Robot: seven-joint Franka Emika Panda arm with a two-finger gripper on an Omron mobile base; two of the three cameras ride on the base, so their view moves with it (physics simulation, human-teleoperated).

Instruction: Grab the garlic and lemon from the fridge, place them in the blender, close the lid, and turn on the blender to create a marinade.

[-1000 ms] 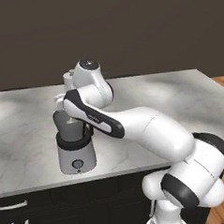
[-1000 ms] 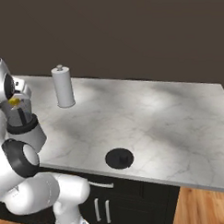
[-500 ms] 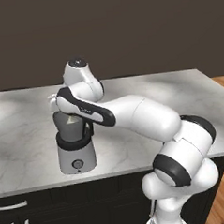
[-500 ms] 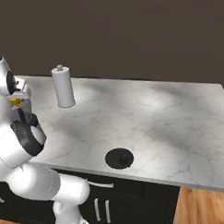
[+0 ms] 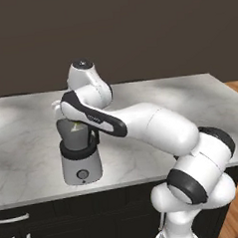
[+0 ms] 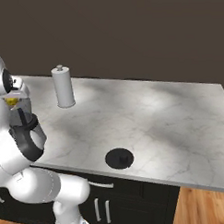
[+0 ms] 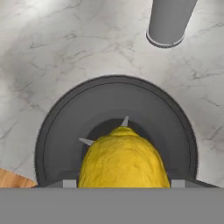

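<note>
Marble-patterned grey counter (image 6: 146,121) runs across the kitchen in front of a dark brown wall, with black handled cabinets (image 6: 102,209) beneath it and a strip of wooden floor at the right.

At the near left end of the counter stands the blender (image 5: 79,156): a light grey base with a round knob on its front, a black collar, and a greyish jar above. The white arm (image 5: 156,128) bends low over it, so the jar's mouth is largely covered in the left base view.

In the hand view the gripper (image 7: 123,183) points straight down into the open jar, whose dark round rim and small blades show below. The lemon (image 7: 123,162) sits between the jaws, held above the blades; a bit of yellow shows at the hand in the right base view too (image 6: 12,102). The finger tips themselves are just visible on either side of the fruit.

A tall white cylinder with a knob on top (image 6: 63,87) stands upright just beyond the blender, apart from it. The black lid (image 6: 119,158) lies flat on the counter near the front edge, well to the right of the blender.
</note>
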